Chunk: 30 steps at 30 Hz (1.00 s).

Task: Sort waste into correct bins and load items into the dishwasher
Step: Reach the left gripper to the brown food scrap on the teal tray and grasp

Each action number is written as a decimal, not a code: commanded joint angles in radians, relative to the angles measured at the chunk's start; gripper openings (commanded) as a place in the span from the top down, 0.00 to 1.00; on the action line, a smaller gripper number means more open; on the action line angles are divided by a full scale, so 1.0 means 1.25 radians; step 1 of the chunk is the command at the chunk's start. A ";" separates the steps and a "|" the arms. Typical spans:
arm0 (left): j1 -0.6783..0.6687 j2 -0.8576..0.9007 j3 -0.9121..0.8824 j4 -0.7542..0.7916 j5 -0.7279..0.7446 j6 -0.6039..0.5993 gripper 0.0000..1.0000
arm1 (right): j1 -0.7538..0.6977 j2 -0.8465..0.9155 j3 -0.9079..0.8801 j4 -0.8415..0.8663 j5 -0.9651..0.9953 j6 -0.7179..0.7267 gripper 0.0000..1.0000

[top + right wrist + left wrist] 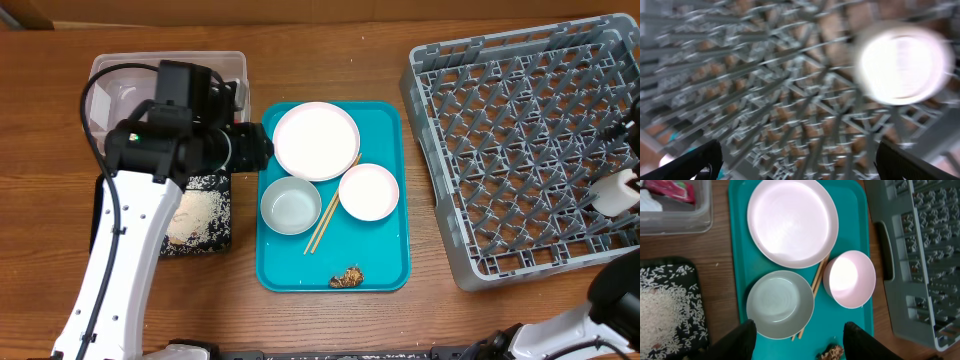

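Observation:
On the teal tray (385, 260) lie a round white plate (316, 140), a pale pink bowl, a pale grey bowl, wooden chopsticks (325, 225) and a brown food lump (346, 277). My left gripper (797, 342) is open and empty above the tray's left edge, near the plate. The clear tub (675, 225) holds the red sauce packet (675, 190) and the napkin (650, 202). Rice (195, 215) lies in the black tray (215, 240). My right gripper (797, 160) is open over the grey dish rack (520, 140). The white cup (902, 65) sits in the rack.
The rack fills the right side of the table, close to the teal tray's right edge (885, 235). The tub and black tray stand left of the teal tray, under my left arm. The right wrist view is blurred.

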 commanded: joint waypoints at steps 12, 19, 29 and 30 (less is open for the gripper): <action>-0.309 0.104 0.009 -0.103 -0.119 0.114 0.38 | 0.240 -0.280 0.006 -0.079 -0.037 -0.063 0.00; -0.423 0.237 0.009 -0.179 -0.119 0.114 0.37 | 0.271 -0.279 0.005 -0.082 -0.034 -0.063 0.00; -0.527 0.390 0.009 -0.201 -0.119 0.118 0.35 | 0.271 -0.278 0.005 -0.082 -0.022 -0.063 0.00; -0.532 0.398 0.009 -0.201 -0.118 0.123 0.35 | 0.271 -0.278 0.005 -0.083 -0.016 -0.063 0.00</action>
